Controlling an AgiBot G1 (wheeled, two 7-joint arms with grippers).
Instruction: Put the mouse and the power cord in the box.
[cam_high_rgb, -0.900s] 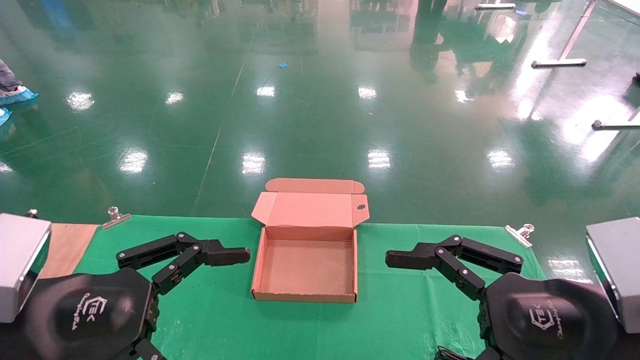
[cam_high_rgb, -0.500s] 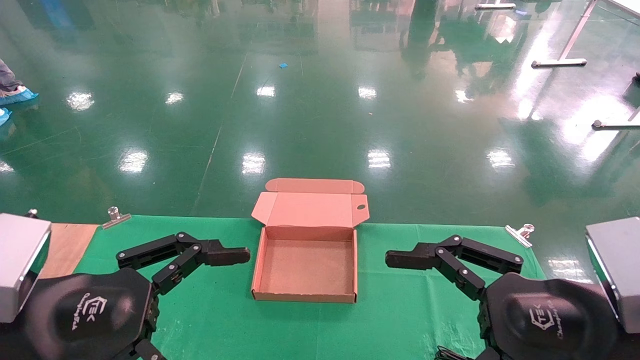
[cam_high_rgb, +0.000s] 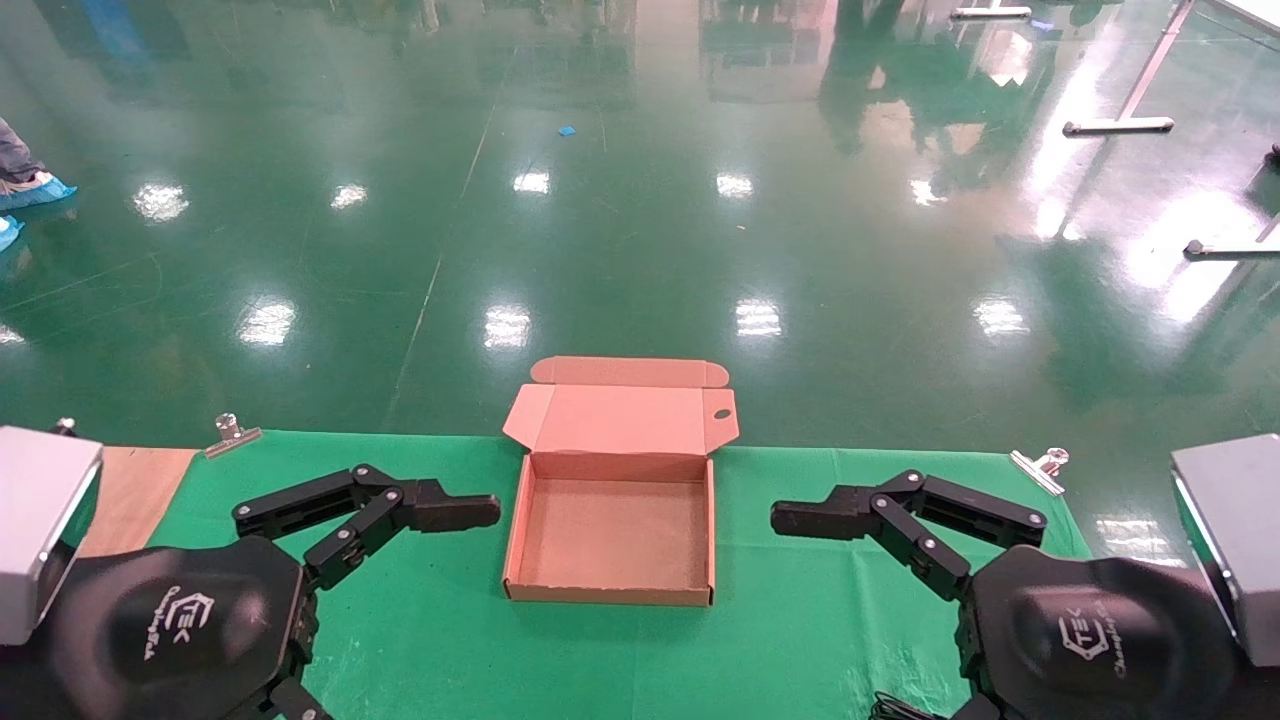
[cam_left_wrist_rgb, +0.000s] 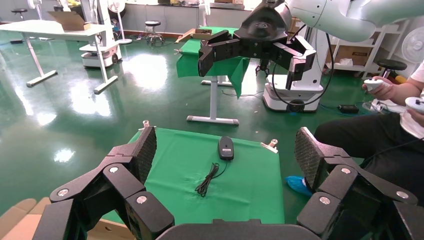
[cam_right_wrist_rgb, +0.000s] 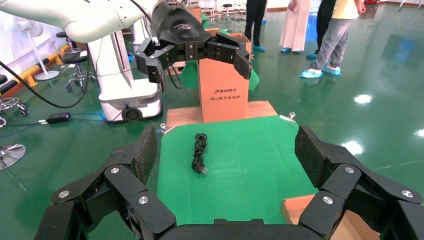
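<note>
The box (cam_high_rgb: 612, 535) sits open in the middle of the green cloth (cam_high_rgb: 420, 620), its lid folded back toward the far edge so the shallow tray faces straight up; nothing lies in it yet. That placement seems deliberate: it is central, between both arms, so either one can drop something in from its own side.

The left gripper (cam_high_rgb: 470, 512) hovers just left of the box and the right gripper (cam_high_rgb: 800, 520) just right of it, each pointing inward at the other. Both wrist views show the fingers spread wide with nothing between them, so both are empty and ready to take hold.

Of the task items, only a bit of the mouse's cable shows in the head view. The left wrist camera looks across the box toward the robot's right side and finds the mouse (cam_left_wrist_rgb: 226, 148) lying flat on the cloth beyond the box, its thin cable (cam_left_wrist_rgb: 207, 180) in a loose bundle just beside it. The right wrist camera looks the other way and finds the power cord (cam_right_wrist_rgb: 199, 152) on the robot's left side, coiled lengthwise with its plug end nearer the box. So each item lies on the side of the arm opposite to the camera that sees it: the mouse is likely the right arm's job and the cord the left arm's.

Nothing has been picked up; the task looks to be at its very start, and the first reach would have to swing outward, away from the box
</note>
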